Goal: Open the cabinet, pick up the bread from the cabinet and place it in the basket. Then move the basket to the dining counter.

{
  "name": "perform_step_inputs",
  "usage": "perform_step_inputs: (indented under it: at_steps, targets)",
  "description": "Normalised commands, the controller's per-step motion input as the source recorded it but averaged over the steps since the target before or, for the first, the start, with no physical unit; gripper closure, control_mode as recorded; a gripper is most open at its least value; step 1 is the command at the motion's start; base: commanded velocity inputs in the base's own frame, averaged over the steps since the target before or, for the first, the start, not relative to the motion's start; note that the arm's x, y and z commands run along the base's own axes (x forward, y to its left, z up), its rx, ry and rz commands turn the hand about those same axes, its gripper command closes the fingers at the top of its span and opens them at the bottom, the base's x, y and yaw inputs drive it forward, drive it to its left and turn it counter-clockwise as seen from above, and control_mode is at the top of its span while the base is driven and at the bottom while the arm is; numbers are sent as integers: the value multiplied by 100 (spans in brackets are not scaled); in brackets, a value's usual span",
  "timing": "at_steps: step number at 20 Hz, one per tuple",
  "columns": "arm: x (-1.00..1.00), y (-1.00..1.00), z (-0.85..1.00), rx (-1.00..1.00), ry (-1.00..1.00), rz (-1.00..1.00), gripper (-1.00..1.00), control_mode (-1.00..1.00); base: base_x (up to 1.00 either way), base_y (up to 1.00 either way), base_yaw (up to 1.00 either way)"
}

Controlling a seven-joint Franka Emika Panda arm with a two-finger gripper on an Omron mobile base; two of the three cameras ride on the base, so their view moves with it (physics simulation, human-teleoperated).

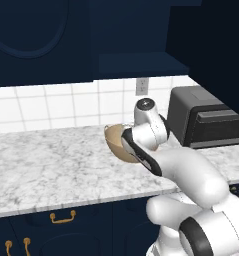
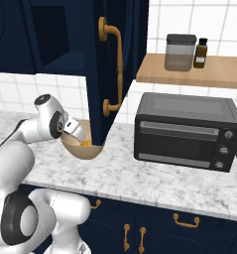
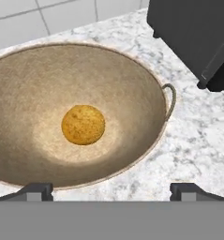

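Note:
The tan woven basket (image 3: 33,79) stands on the marble counter beside the toaster oven. The small golden bread (image 3: 83,124) lies in the middle of the basket's bottom. My gripper (image 3: 114,191) hovers just above the basket, open, with nothing between its fingertips (image 3: 36,190). From the right base view the gripper (image 2: 79,134) points down into the basket (image 2: 83,151), where a bit of orange bread (image 2: 85,144) shows. My arm covers part of the basket (image 1: 115,142) in the left base view. The navy cabinet door (image 2: 102,64) with its brass handle (image 2: 117,64) stands open above. The dining counter is out of view.
A black toaster oven (image 2: 184,129) sits on the counter (image 2: 140,178) right of the basket. The open cabinet door hangs close over the basket's right side. A wooden shelf (image 2: 189,72) with a canister and a bottle is above the oven. Navy drawers with brass pulls (image 1: 62,217) lie below.

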Motion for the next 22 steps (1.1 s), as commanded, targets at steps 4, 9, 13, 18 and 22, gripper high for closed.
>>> perform_step_inputs:
  at_steps: [4,9,13,18,22]
  targets:
    - [-22,-18,1,17,18,-33,-100,-100,0,0,0]
    - [-7,-4,0,17,3,-2,-100,-100,0,0,0]
    - [0,-1,-9,24,0,3,-100,-100,0,0,0]
    - [12,-2,-10,8,4,0,-100,-100,0,0,0]
    - [18,0,-22,0,9,-3,-100,-100,0,0,0]
